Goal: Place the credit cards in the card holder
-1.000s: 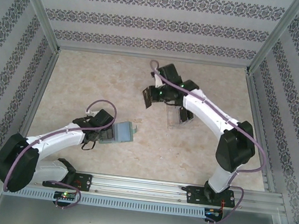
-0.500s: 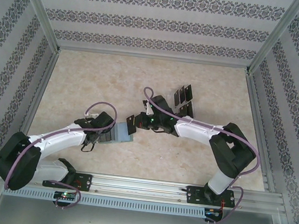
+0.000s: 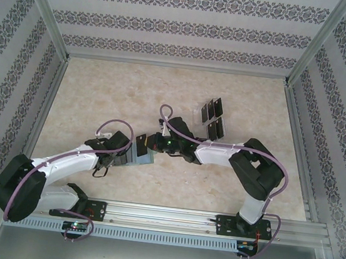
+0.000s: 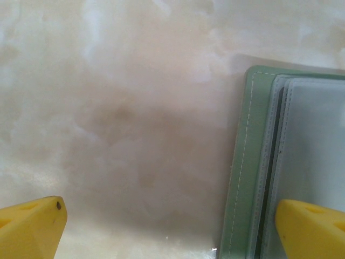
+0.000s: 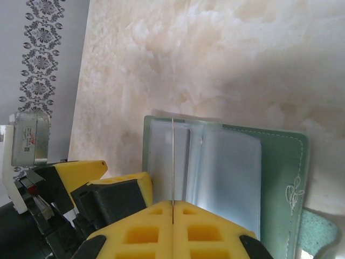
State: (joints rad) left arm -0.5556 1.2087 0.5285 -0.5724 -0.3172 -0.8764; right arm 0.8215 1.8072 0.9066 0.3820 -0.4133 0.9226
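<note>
The sage-green card holder lies open on the table, its clear sleeves facing up. My left gripper is open and straddles the holder's edge, with one yellow fingertip resting over the sleeves and the other on bare table. My right gripper is shut on one black credit card, seen edge-on and upright, its far end over the holder's left sleeve. From above, that card sits just over the holder. Several other credit cards stand further back.
The remaining cards stand in a clear slotted tray at centre right. The marble-patterned tabletop is bounded by patterned walls and metal rails. The left arm's yellow finger lies close beside my right fingers.
My right arm has swung from the card tray down and left to the card holder, carrying a card. The left arm has stayed on the holder.
</note>
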